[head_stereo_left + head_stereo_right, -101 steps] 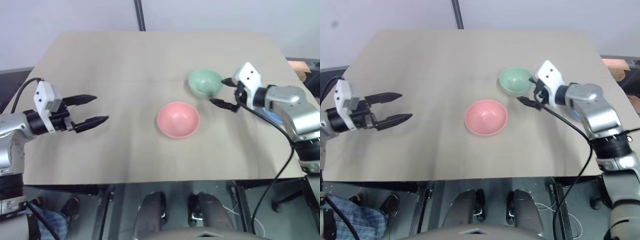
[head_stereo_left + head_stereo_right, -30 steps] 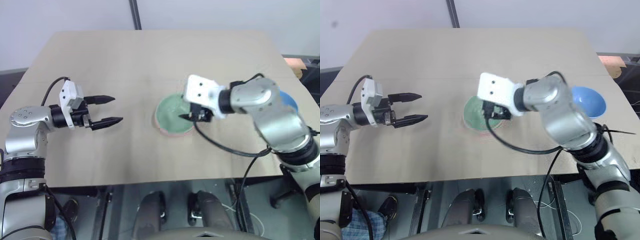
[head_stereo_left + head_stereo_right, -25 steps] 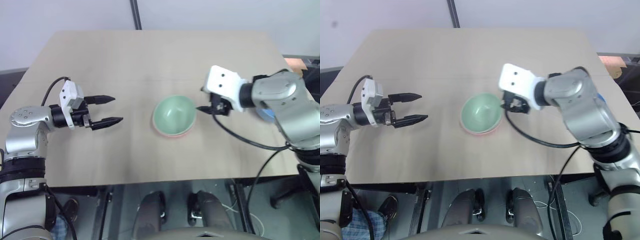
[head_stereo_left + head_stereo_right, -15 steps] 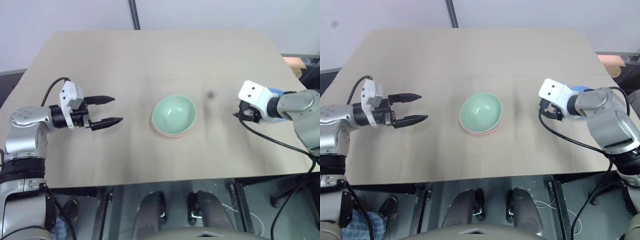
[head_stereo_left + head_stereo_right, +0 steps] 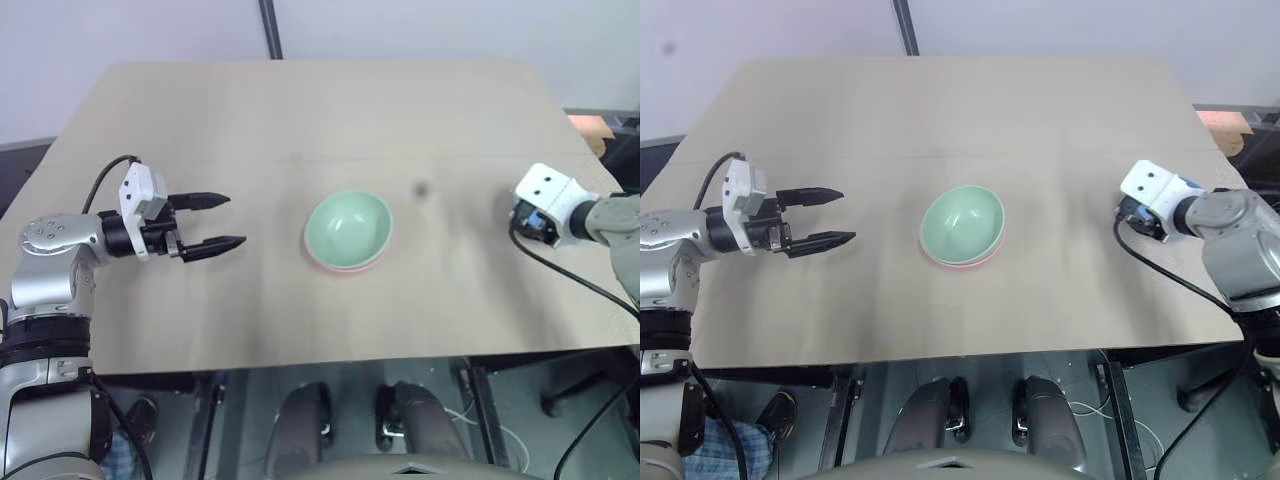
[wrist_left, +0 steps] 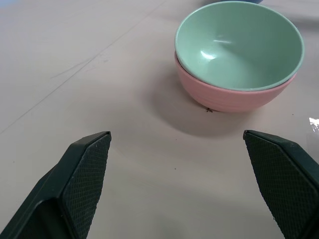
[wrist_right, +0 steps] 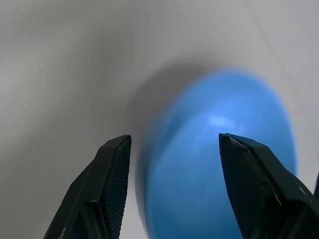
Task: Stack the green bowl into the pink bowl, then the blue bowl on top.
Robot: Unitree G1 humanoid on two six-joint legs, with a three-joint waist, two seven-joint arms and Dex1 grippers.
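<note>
Right wrist view – blue bowl (image 7: pixel 219 164), right hand (image 7: pixel 172 189) parted

A plain beige, flat-topped table (image 5: pixel 250 110) carries a small round salmon-pink bowl (image 6: pixel 234 97) near its centre, with a small round pale mint-green bowl (image 5: pixel 347 228) nested inside it, and, away at three o'clock by the edge, a small round sky-blue bowl (image 7: pixel 224 164).

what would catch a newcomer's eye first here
The green bowl nested inside the pink bowl at the middle of the tan table. Next, the blue bowl, sitting right ahead of the open right gripper at the table's right edge.
</note>
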